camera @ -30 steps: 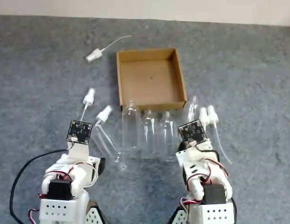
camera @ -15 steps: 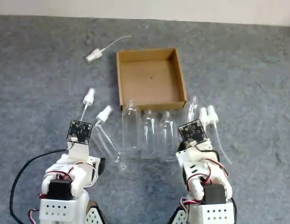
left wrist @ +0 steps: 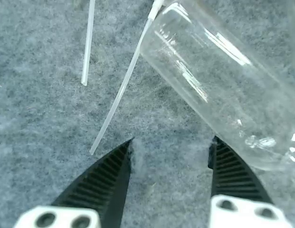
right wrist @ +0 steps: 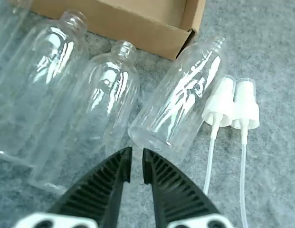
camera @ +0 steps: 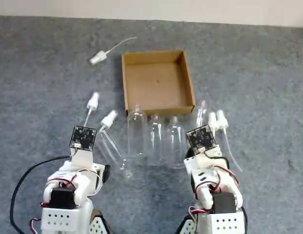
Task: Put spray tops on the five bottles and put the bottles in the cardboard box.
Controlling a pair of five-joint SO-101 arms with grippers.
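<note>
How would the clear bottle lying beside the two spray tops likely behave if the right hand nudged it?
The bottle lies on its side and looks round, so it would probably roll, perhaps into the spray tops beside it. It looks empty and thin-walled, so likely light and easily shoved. Its glossy wall may slip in a grip.

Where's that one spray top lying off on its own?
In the high view, the lone spray top lies on the carpet just off the box's far left corner, beyond the row of bottles.
</note>
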